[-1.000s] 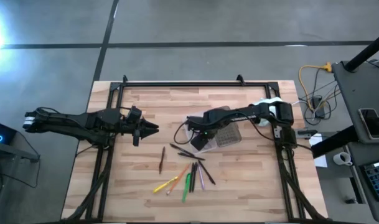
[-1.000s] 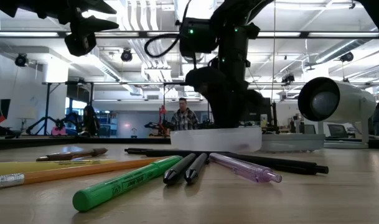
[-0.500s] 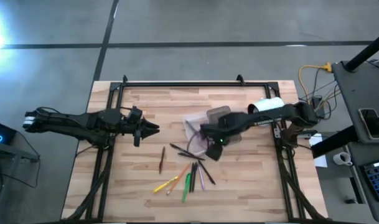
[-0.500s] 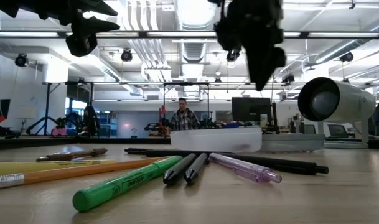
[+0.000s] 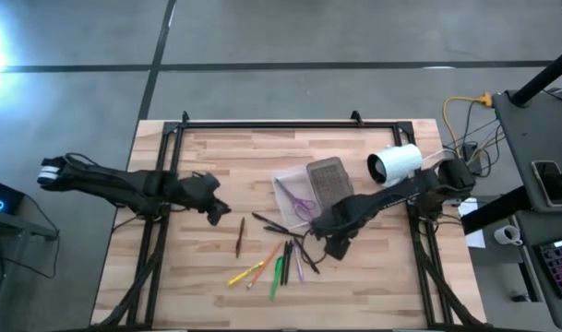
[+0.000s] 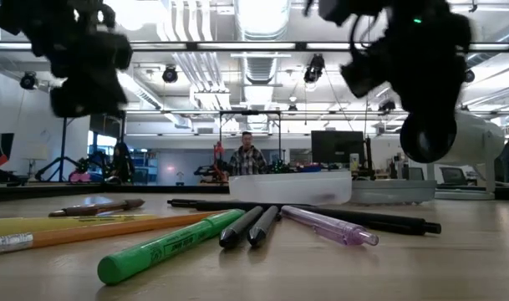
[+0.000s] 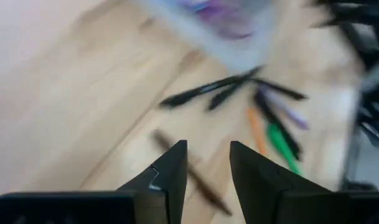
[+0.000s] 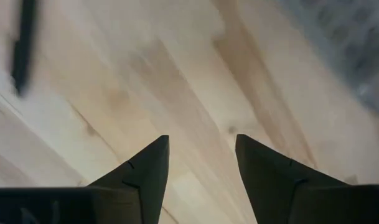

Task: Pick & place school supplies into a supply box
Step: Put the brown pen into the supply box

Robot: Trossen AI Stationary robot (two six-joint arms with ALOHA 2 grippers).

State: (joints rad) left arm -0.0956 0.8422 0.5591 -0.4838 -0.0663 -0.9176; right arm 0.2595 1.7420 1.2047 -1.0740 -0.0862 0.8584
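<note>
The supply box's clear tray [image 5: 282, 184] stands at mid-table with its grey textured lid [image 5: 328, 178] laid open beside it; purple-handled scissors [image 5: 302, 201] lie in the tray. Near of it, pens and pencils lie flat on the wood: a dark red pencil [image 5: 241, 236], black pens [image 5: 276, 224], a yellow pencil [image 5: 244, 274], an orange one [image 5: 267, 260], a green pen [image 5: 278, 275] and a purple pen [image 5: 297, 263]. My left gripper [image 7: 208, 155] hangs open, tipped down, above and left of the dark red pencil [image 7: 198, 186]. My right gripper [image 8: 201, 146] is open, pointing down over bare wood right of the pens.
A white cylindrical camera [image 5: 394, 163] lies at the right, beyond my right arm. A black frame [image 5: 262, 124] runs along the table's far and side edges. Bare wood lies at the far left and near right. A person [image 6: 247, 159] stands far back in the room.
My right gripper has left its place over the tray and swung toward the table's near and right edges, past the pens; the scissors in the tray now show. My left gripper has tipped downward and sunk a little toward the dark red pencil. The pens have not moved.
</note>
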